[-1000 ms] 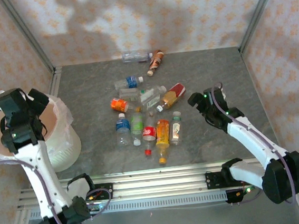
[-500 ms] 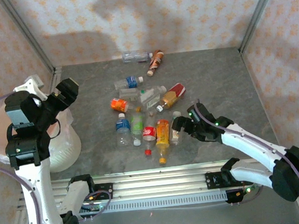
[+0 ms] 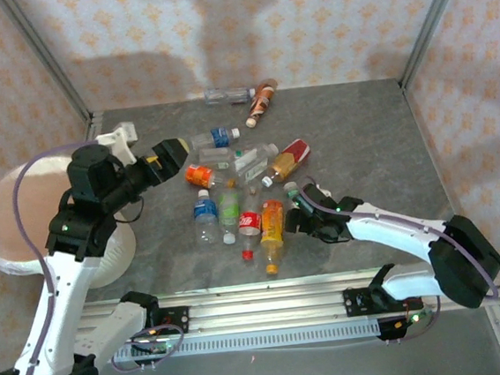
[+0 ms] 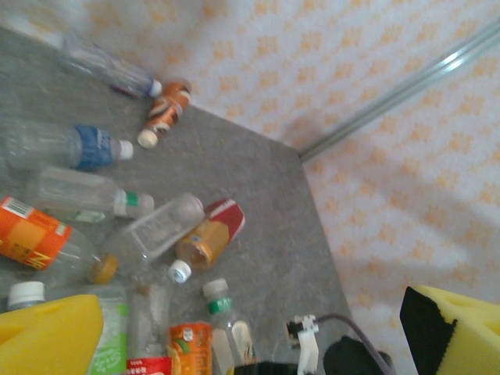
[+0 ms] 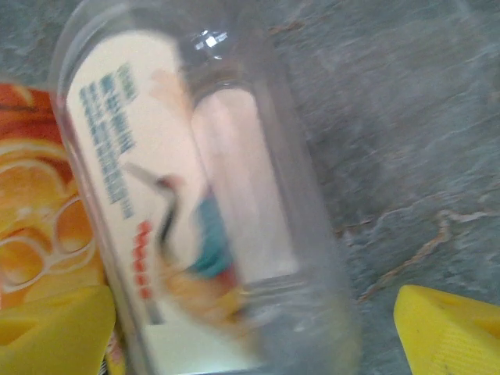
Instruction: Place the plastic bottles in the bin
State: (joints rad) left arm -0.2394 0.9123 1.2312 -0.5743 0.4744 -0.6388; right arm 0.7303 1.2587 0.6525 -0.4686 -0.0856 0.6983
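Both arms have swung since a second ago. The right one has dropped from open floor at 3 o'clock onto the near right edge of the bottle heap. The left one has left the bin and reaches in from 9 o'clock.

A clear plastic bottle with a green cap and white label [image 3: 291,197] [image 5: 195,195] lies on the grey stone-look table [image 3: 360,132], just beside an orange juice bottle [image 3: 272,223] at its 9 o'clock. The right gripper [image 3: 297,220] [image 5: 250,328] straddles the clear bottle. Its yellow pads [image 5: 449,328] stand one on each side with bare table showing at the right pad, so the jaws are not clamped.

The other plastic bottles [image 3: 232,180] lie flat mid-table. They include a red-labelled cola bottle [image 3: 250,226], a green-labelled one [image 3: 228,212] and a blue-labelled one [image 3: 205,214]. Two more rest at 12 o'clock by the far wall [image 3: 241,95].

The left gripper [image 3: 173,152] [image 4: 250,320] is at the heap's 10 o'clock edge, jaws spread wide and empty.

The large round white bin with its pinkish bag [image 3: 6,229] stands well apart at 9 o'clock.
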